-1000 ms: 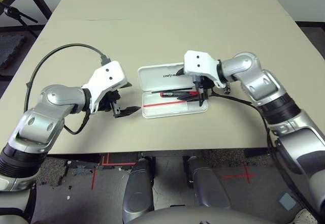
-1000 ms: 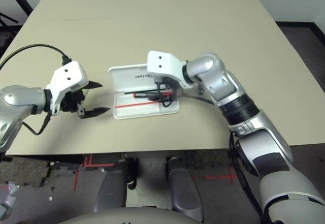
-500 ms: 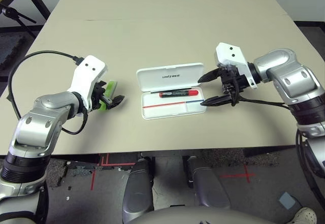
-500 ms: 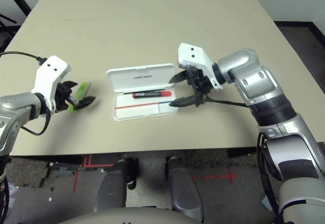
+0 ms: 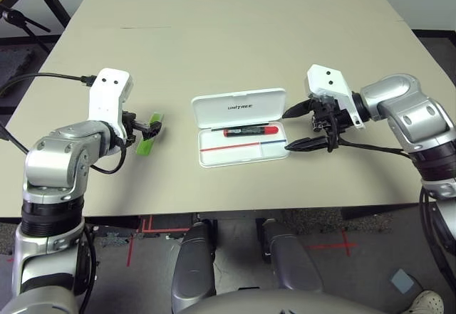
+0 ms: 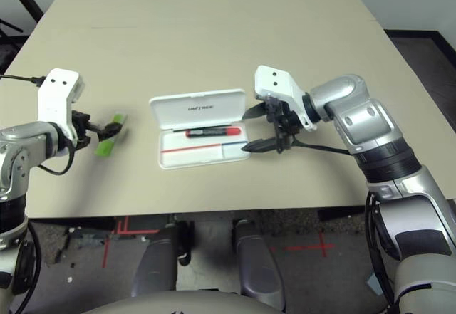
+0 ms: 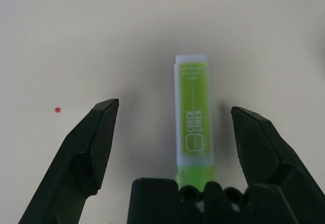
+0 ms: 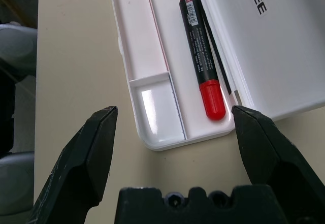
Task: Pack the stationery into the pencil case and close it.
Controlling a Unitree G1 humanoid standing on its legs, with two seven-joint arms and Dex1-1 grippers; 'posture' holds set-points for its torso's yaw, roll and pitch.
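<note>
Highlighter (image 5: pixel 149 134) ×1, marker (image 5: pixel 251 131) ×1, case (image 5: pixel 242 126) ×1

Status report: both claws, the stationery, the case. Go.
Left claw open, straddling lime-green highlighter on table. Right claw open, empty, beside open white plastic pencil case. Black marker with red cap inside the case. Nothing in the way.

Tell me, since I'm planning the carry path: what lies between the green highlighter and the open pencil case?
Nothing: in the left eye view, bare table separates the lime-green highlighter from the pencil case.
</note>
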